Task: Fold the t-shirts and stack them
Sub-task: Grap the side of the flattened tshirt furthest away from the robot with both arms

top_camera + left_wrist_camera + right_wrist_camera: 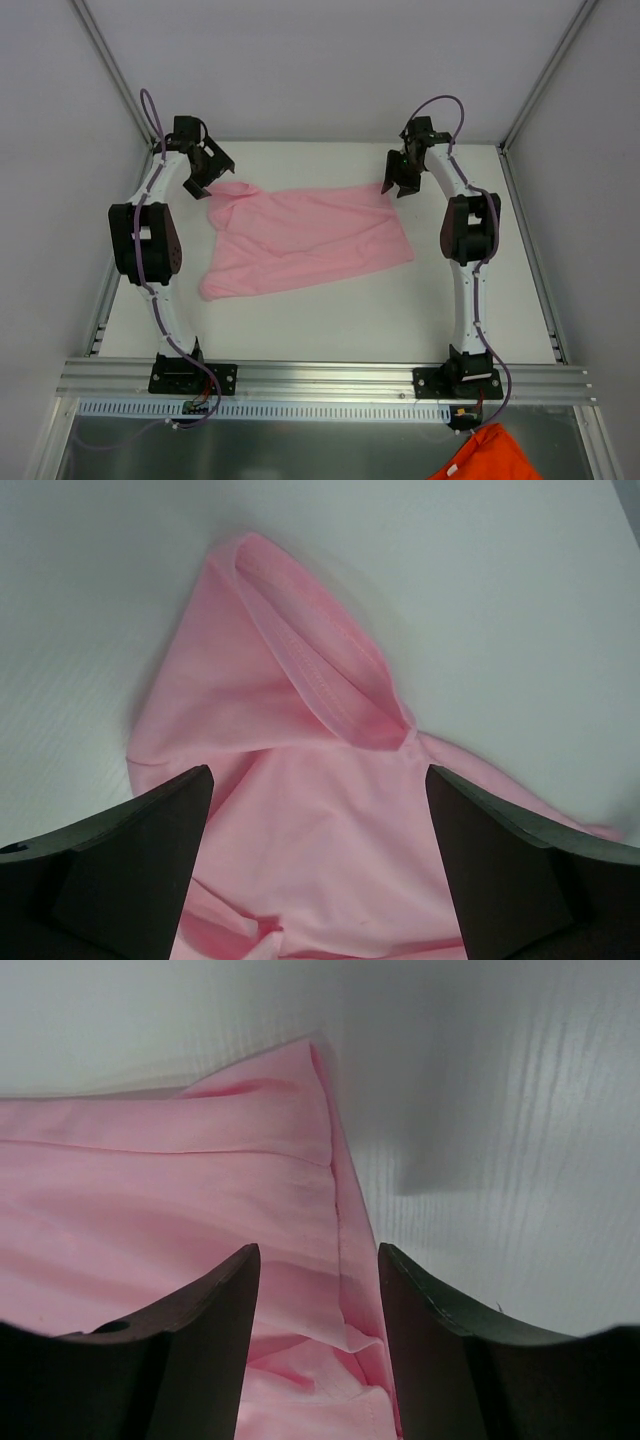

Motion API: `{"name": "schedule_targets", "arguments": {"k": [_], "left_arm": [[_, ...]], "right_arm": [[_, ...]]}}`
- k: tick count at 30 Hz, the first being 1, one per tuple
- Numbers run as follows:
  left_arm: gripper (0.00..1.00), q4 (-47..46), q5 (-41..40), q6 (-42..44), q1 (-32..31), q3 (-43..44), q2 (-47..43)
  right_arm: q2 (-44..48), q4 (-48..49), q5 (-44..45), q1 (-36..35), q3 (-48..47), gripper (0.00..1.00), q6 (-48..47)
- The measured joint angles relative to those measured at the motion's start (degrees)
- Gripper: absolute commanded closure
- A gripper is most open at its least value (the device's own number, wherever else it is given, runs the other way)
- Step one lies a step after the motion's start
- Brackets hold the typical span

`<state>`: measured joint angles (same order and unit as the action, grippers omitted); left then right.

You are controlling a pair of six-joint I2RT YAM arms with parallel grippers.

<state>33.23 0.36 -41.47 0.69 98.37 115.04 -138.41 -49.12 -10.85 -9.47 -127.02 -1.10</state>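
One light pink t-shirt (300, 240) lies spread and rumpled on the white table (330, 320), its far edge between the two grippers. My left gripper (197, 185) hovers over the shirt's far left corner. In the left wrist view that gripper (318, 772) is wide open above the pink cloth (300, 830), with a hemmed fold (320, 680) just beyond it. My right gripper (400, 185) is at the far right corner. In the right wrist view that gripper (318, 1250) straddles the shirt's seamed edge (335, 1220) with its jaws partly apart and loose cloth between them, not pinched.
An orange cloth (485, 460) lies below the table's near edge at the bottom right. An aluminium rail (320, 375) carries both arm bases. Frame posts (110, 60) stand at the back corners, and grey walls close in three sides.
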Motion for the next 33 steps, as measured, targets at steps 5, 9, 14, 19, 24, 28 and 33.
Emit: {"name": "schedule_targets", "arguments": {"k": [5, 9, 14, 19, 24, 28, 33], "left_arm": [[0.14, -1.73, 1.84, 0.15, 2.19, 0.00, 0.92], [0.18, -2.67, 2.71, 0.15, 3.17, 0.31, 2.25], [0.18, -3.10, 4.33, 0.26, 3.96, 2.78, 6.10], [0.19, -3.85, 5.49, 1.07, 4.66, 5.86, 9.97], [0.20, -4.04, 5.77, 2.01, 5.33, 9.90, 13.42], [0.22, -3.80, 5.88, 2.14, 5.86, 10.19, 14.51], [0.22, -3.80, 6.51, 2.16, 6.56, 10.19, 15.67]], "right_arm": [[0.00, 3.02, -3.63, 0.00, 0.68, 0.46, -0.04], [0.00, 5.46, -5.53, 0.00, 0.68, 0.46, -0.28], [0.00, 7.26, -7.02, 0.00, 0.68, 0.46, -0.98], [-0.02, 8.31, -8.46, -0.04, 0.68, 0.48, -1.42], [-0.02, 9.33, -9.42, -0.04, 0.76, 0.49, -1.68], [-0.02, 10.40, -9.75, -0.04, 2.29, 0.50, -1.81], [-0.04, 10.27, -9.88, -0.04, 4.28, 0.51, -1.95]]}}
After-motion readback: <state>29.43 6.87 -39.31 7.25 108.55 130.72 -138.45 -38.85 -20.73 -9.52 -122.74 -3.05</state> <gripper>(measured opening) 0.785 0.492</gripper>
